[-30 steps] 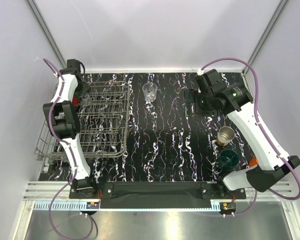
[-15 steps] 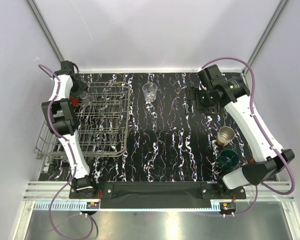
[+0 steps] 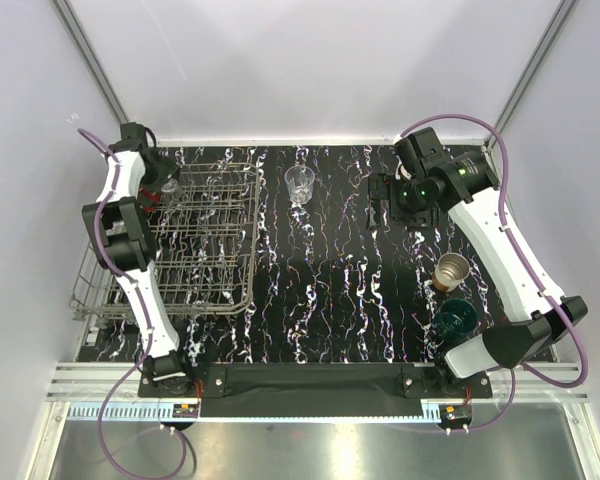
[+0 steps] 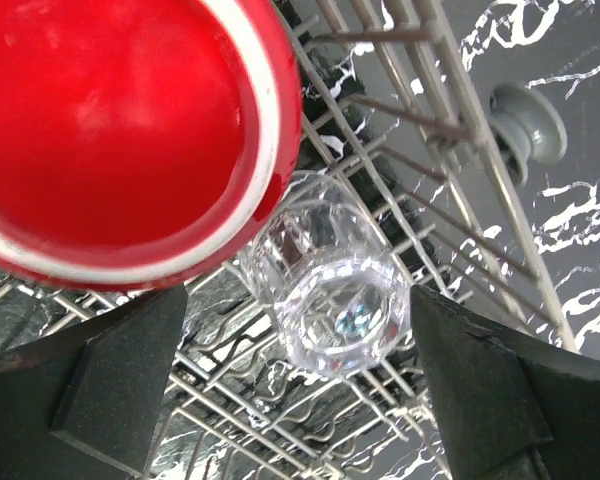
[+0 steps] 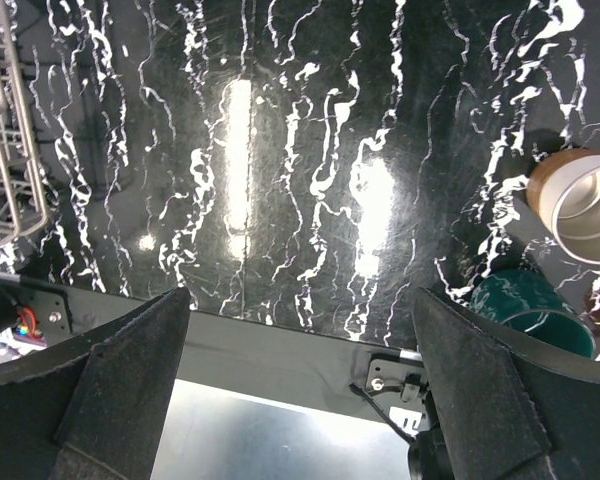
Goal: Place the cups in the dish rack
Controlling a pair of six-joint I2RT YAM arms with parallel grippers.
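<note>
The dish rack [image 3: 205, 250] of grey wire stands on the left of the table. At its far left corner my left gripper [image 3: 162, 186] hangs open. In the left wrist view a clear cup [image 4: 330, 290] rests on the rack wires [image 4: 450, 110] between the spread fingers [image 4: 110, 390] with gaps on both sides, next to a red cup [image 4: 110, 130]. A second clear cup [image 3: 300, 184] stands upright on the table beyond the rack. A cream cup [image 3: 452, 270] and a dark green cup [image 3: 457, 320] sit at the right. My right gripper [image 3: 380, 195] hovers open and empty at the back right.
The table top is black with white veins [image 3: 320, 290]. In the right wrist view the cream cup [image 5: 585, 205] and green cup [image 5: 535, 300] lie at the right edge, a corner of the rack [image 5: 10, 150] at the left, and the table's near rail [image 5: 280, 350] below.
My left gripper has opened and let go of the clear cup, which now rests in the rack. The right arm has shifted slightly, its gripper still open.
</note>
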